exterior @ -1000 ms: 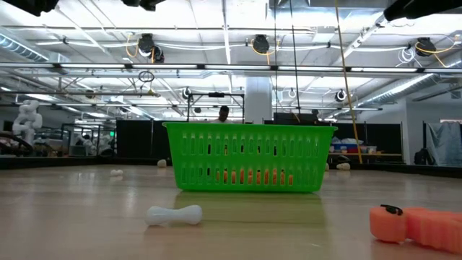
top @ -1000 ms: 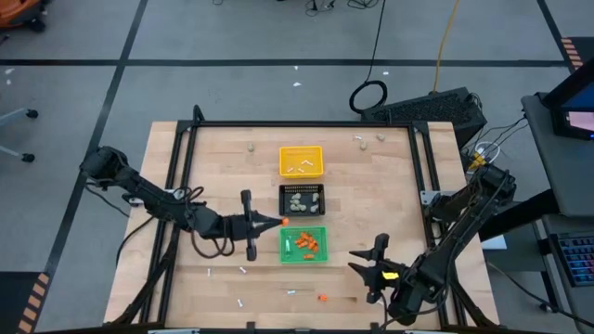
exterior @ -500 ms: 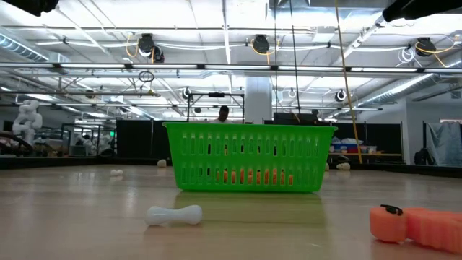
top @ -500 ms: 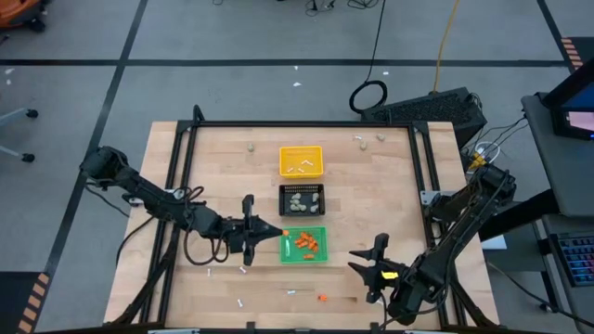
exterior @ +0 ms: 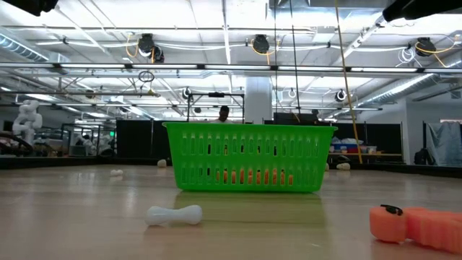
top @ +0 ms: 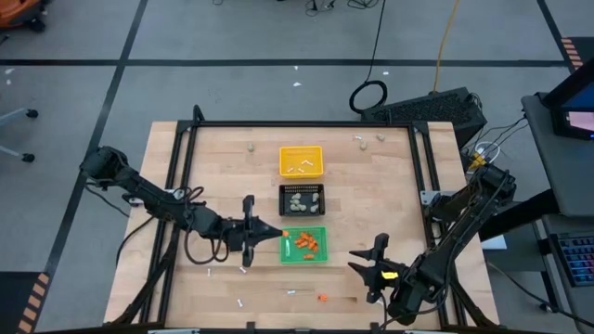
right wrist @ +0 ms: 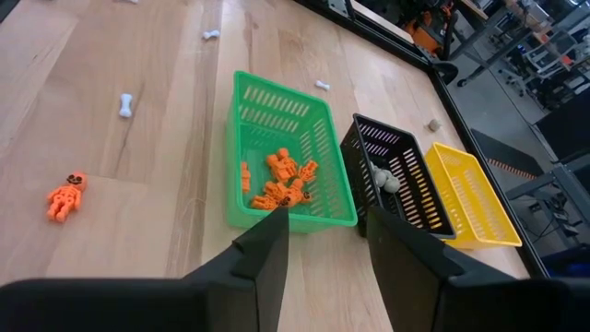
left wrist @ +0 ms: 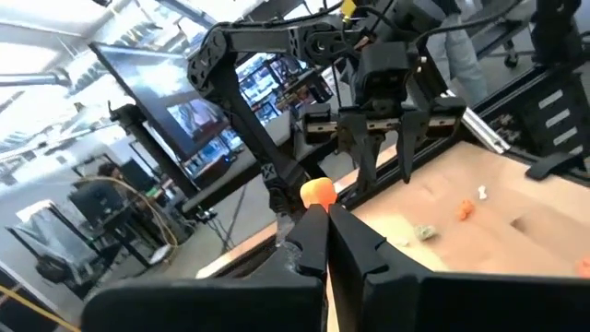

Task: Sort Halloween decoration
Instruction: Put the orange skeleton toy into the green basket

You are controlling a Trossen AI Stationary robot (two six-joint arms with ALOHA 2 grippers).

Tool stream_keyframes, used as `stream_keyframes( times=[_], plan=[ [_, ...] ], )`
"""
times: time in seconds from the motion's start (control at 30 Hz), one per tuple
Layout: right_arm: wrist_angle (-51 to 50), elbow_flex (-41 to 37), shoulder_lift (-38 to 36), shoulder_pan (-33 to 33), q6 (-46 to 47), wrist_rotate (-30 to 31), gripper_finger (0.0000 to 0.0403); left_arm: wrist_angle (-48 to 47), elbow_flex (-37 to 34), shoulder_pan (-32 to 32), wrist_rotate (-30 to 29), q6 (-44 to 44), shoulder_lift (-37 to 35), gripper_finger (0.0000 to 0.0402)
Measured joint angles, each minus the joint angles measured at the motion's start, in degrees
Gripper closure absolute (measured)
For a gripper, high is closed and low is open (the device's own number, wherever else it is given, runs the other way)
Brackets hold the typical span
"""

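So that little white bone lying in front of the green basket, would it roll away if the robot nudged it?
Probably only a little. The white bone lies flat on the wooden table and has knobbed ends, which should stop a long roll, though it may spin or skid. It looks tiny beside the green basket, so likely light. Its glossy surface suggests hard, somewhat slippery plastic.

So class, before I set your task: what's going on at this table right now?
A two-armed robot is sorting small Halloween pieces into three trays. The left pincer is shut on an orange bit, right beside the green tray, which already holds orange pieces. The black tray holds beige-grey lumps and the yellow tray holds white sticks. The right pincer waits open near the table's front. A few pieces lie loose on the table.
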Motion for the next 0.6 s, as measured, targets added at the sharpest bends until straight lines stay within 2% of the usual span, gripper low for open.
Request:
stream_keyframes(
  times=[0.2,0.47,0.6],
  plan=[
    [0.02,0.0,0.0,0.0,0.0,0.0,0.0266,-0.02,0.0,-0.11,0.18,-9.15,0.0,0.0401],
    [0.29,0.0,0.0,0.0,0.0,0.0,0.0266,-0.02,0.02,-0.11,0.14,-27.52,0.0,0.0402],
    [0.44,0.0,0.0,-0.02,0.0,0.0,0.0266,-1.76,0.95,-0.11,-1.24,-30.99,0.02,0.0402]
  ],
)
